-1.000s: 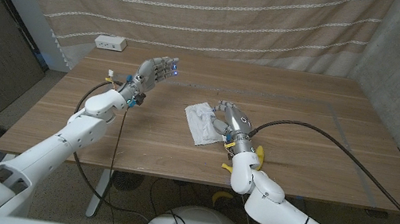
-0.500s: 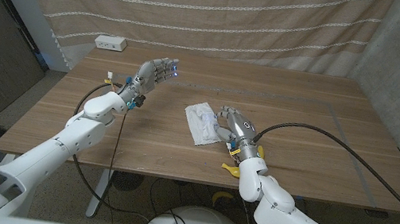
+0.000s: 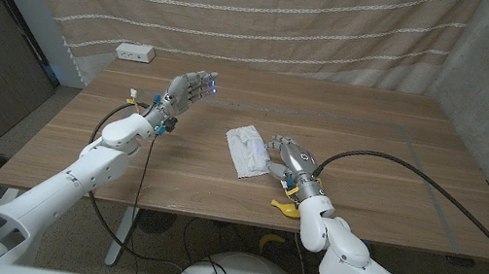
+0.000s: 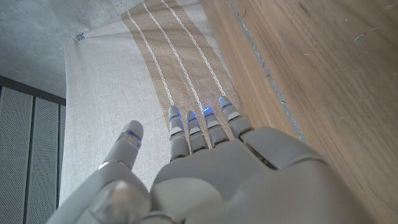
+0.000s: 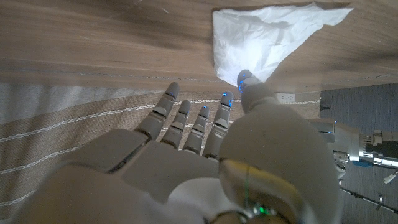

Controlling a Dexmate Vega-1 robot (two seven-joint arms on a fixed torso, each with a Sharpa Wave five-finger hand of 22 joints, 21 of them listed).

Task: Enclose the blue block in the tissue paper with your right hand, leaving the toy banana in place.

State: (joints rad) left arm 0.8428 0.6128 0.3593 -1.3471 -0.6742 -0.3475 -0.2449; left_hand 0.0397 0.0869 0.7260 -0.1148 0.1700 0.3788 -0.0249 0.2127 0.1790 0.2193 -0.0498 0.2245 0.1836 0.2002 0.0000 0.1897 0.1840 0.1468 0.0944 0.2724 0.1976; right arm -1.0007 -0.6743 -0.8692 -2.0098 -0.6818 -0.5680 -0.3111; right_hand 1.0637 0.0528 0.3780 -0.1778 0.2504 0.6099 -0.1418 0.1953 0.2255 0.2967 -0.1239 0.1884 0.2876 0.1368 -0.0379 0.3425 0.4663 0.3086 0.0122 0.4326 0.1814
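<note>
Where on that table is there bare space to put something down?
Bare wood lies right of the right hand, out to the table edge, and between the left hand and the tissue paper. It is crowded around the tissue paper, right hand and toy banana.

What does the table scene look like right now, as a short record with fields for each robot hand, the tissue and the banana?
left robot hand: raised over the table, fingers apart, holding nothing
right robot hand: beside the tissue, fingers apart, holding nothing
tissue paper: crumpled on the wooden table
toy banana: near the table's front edge, by the right wrist
blue block: not visible
</note>
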